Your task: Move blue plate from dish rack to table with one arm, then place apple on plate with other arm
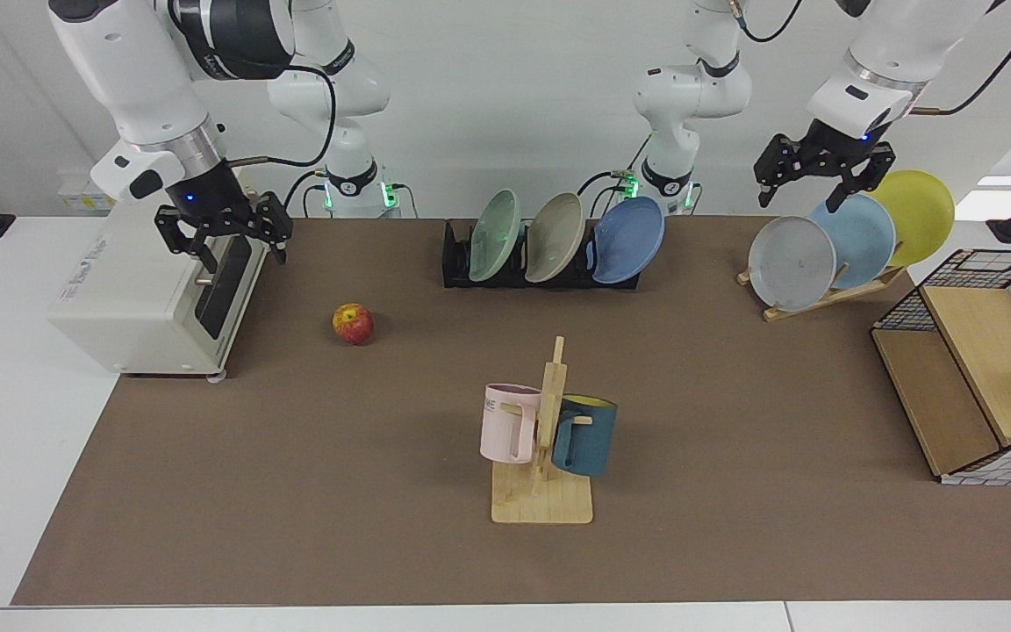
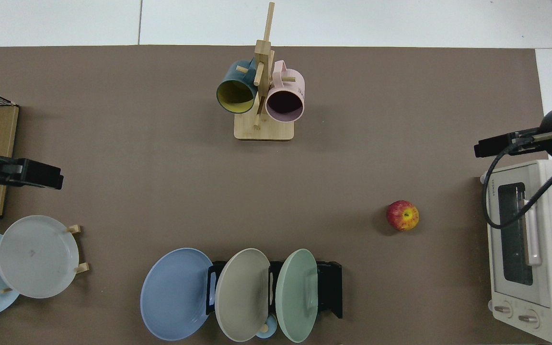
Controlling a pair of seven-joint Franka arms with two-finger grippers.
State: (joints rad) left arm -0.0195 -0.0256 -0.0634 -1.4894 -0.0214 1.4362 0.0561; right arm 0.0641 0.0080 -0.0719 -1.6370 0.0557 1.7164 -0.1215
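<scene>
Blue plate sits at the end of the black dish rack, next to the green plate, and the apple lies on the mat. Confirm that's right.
Not quite. The blue plate is at the end of the dish rack, but the facing view shows the grey plate beside it; the green plate is at the other end. The apple does lie on the mat.

Arms: glossy white jointed shells with black bands, on both.
Grippers: black two-finger units, right gripper (image 1: 223, 230) and left gripper (image 1: 824, 169).
Lights: small blue dot by each wrist (green glow at the bases).
Cables: black, looping along each forearm.
</scene>
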